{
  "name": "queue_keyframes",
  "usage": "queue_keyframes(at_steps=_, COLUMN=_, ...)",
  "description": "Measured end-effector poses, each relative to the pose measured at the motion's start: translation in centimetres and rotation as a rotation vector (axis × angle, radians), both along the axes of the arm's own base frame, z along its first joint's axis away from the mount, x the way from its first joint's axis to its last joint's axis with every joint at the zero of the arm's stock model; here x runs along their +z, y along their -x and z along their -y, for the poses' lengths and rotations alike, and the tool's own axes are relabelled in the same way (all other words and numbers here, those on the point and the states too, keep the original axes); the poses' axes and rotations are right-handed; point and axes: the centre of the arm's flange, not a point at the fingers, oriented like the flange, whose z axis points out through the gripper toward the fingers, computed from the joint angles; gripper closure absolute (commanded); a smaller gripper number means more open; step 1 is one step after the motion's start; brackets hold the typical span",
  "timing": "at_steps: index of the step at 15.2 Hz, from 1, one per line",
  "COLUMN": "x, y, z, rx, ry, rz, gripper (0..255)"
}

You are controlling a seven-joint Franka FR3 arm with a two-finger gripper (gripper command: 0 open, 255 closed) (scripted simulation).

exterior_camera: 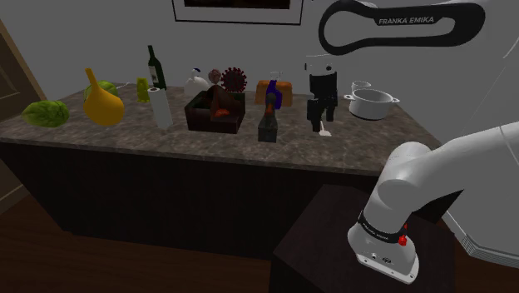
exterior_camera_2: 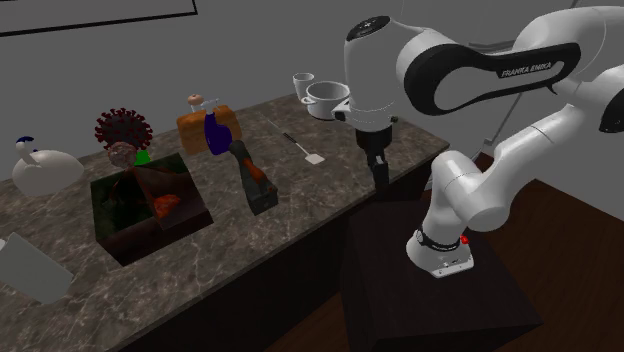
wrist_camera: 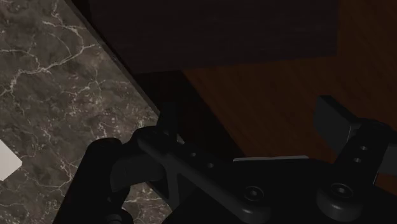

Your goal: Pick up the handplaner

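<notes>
Pincer (exterior_camera_2: 378,180): gapes empty over desk (wrist_camera: 57,95) edge. In wrist view, marble and wood floor (wrist_camera: 267,83) below; in shoulder view, planer (exterior_camera: 268,125) well aside.

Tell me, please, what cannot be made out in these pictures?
Handplaner: shoulder view, dark and end-on, shape unclear.
Dark box: second exterior view, contents too dim to name.
White flat thing: wrist view, cut off by the picture's edge.
Wall picture: shoulder view, cut off by the top edge.

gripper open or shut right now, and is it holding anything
gripper: open, holding nothing
</notes>
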Motion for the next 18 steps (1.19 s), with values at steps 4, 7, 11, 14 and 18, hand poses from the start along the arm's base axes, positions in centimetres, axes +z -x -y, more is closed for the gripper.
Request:
queue_keyframes(at_steps=4, x=-0.7, y=-2.5, z=0.2, rx=-0.058, ry=0.004, rz=0.007, gripper=0)
queue_keyframes(at_steps=7, x=-1.6, y=-6.0, z=1.4, rx=-0.139, ry=0.010, rz=0.019, gripper=0)
queue_keyframes(at_steps=11, x=-2.5, y=-10.6, z=2.6, rx=-0.250, ry=0.017, rz=0.036, gripper=0)
queue_keyframes(at_steps=14, x=-3.5, y=-14.1, z=4.0, rx=-0.335, ry=0.022, rz=0.047, gripper=0)
queue_keyframes(at_steps=18, x=-4.5, y=-18.3, z=6.9, rx=-0.447, ry=0.030, rz=0.065, gripper=0)
